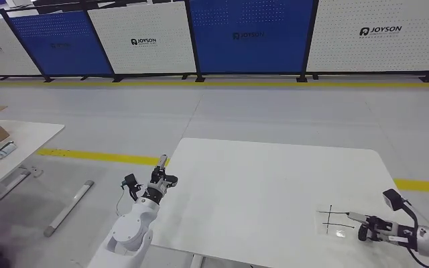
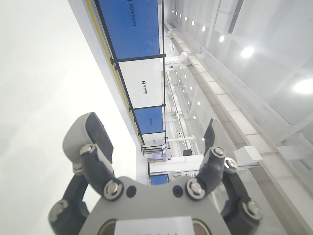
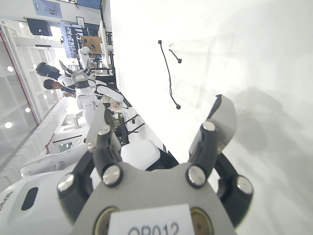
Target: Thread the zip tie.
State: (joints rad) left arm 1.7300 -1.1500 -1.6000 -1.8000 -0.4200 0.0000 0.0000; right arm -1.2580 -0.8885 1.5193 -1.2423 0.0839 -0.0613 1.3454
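Thin black zip ties (image 1: 331, 220) lie crossed on the white table (image 1: 268, 194) near its front right corner. In the right wrist view a long zip tie (image 3: 167, 67) has small square heads at its ends, and a shorter zip tie (image 3: 175, 56) lies beside it. My right gripper (image 1: 358, 224) hovers just right of them, open and holding nothing (image 3: 161, 106). At the table's left edge, far from the ties, my left gripper (image 1: 164, 171) is open and empty (image 2: 154, 125), tilted up toward the room.
The ties rest on a faint clear rectangular patch (image 1: 345, 231) of the table. A second white table (image 1: 27, 137) stands at the far left, and a grey bar (image 1: 68, 208) lies on the floor. Blue and white pegboard panels (image 1: 251, 37) line the back.
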